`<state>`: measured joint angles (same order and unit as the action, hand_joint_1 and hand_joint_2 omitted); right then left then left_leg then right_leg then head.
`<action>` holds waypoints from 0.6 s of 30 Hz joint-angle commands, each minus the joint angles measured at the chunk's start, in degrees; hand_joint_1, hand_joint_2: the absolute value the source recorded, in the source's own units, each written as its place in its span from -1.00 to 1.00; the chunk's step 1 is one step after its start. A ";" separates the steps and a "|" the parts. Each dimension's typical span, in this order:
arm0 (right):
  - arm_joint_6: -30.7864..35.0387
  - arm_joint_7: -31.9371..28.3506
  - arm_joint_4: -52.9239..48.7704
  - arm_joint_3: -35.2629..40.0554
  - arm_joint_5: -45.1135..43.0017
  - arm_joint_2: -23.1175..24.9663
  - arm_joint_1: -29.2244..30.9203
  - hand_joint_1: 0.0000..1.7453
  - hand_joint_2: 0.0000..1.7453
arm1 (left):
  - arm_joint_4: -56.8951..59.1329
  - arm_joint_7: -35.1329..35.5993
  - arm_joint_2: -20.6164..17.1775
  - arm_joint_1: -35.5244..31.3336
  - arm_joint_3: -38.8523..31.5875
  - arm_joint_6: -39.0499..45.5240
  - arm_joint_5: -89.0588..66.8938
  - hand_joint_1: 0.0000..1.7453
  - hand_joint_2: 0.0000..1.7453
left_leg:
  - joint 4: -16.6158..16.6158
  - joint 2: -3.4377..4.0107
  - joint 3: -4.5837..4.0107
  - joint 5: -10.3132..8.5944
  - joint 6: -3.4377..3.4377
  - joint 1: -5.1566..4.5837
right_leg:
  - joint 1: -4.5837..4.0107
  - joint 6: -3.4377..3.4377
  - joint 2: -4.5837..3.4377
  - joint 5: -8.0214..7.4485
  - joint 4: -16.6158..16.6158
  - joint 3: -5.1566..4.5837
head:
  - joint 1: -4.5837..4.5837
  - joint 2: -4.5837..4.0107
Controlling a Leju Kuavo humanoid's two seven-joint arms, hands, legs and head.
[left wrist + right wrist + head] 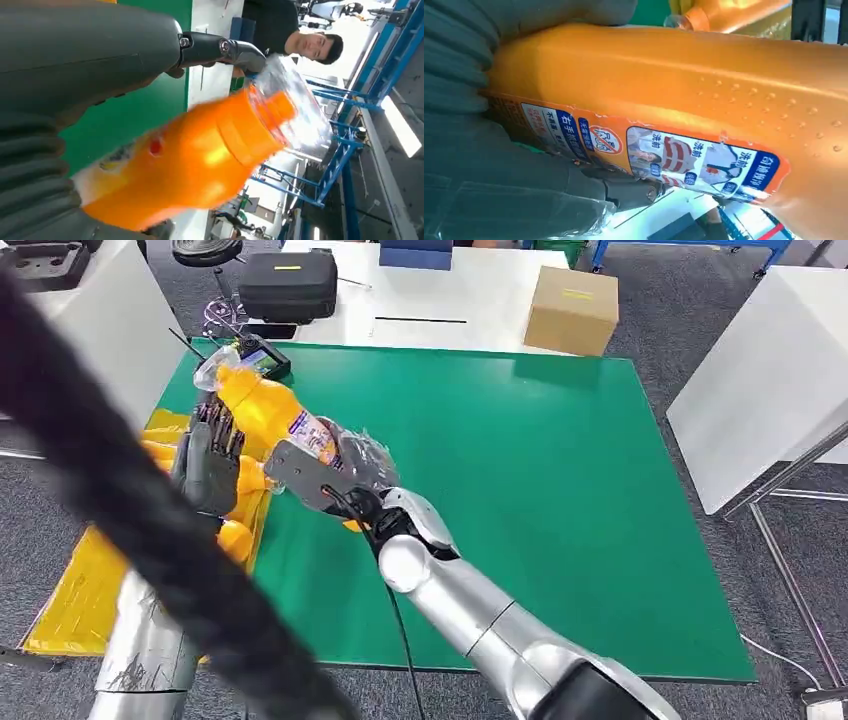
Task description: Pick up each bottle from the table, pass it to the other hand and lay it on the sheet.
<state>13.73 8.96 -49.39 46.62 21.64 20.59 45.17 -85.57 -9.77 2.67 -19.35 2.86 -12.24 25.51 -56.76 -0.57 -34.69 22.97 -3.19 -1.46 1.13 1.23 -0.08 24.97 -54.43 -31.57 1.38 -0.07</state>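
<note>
Bottle: orange plastic detergent bottle with clear cap, tilted above the green table mat.
Right hand: grasps its lower body.
Left hand: fingers against the bottle; grip unclear.

Blurred dark cable hides left arm; sheet perhaps partly.

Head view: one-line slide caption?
The right hand grips an orange bottle over the green table.
</note>
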 commanded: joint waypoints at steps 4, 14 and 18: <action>1.46 0.80 6.85 8.26 -1.44 -0.59 5.86 1.00 1.00 | 9.80 0.71 -0.38 -4.80 4.84 -0.15 0.64 -1.00 -1.00 | 0.05 -0.10 0.17 0.01 0.24 0.04 | -0.02 -0.10 0.13 0.05 0.04 0.20 | 0.00 0.00; 1.99 1.29 7.27 8.55 -1.50 -0.59 5.93 1.00 1.00 | 10.93 0.41 -0.95 -5.16 6.05 0.51 0.46 -1.00 -1.00 | 0.08 -0.10 0.32 0.06 0.37 0.05 | -0.03 -0.16 0.16 0.12 0.07 0.37 | 0.00 0.00; 2.31 1.25 8.12 8.65 -1.23 -0.59 6.06 1.00 1.00 | 10.68 1.60 -1.06 -5.18 7.92 1.05 -0.03 -1.00 -1.00 | 0.06 -0.07 0.34 0.07 0.38 0.07 | -0.04 -0.16 0.14 0.11 0.08 0.38 | 0.00 0.00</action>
<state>15.58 10.34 -45.55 51.91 20.70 20.57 47.91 -79.03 -9.29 2.67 -21.38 6.80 -11.58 25.94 -56.77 -0.56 -34.70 22.97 -3.19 -1.46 1.13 1.23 -0.09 24.97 -54.43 -31.59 1.38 -0.07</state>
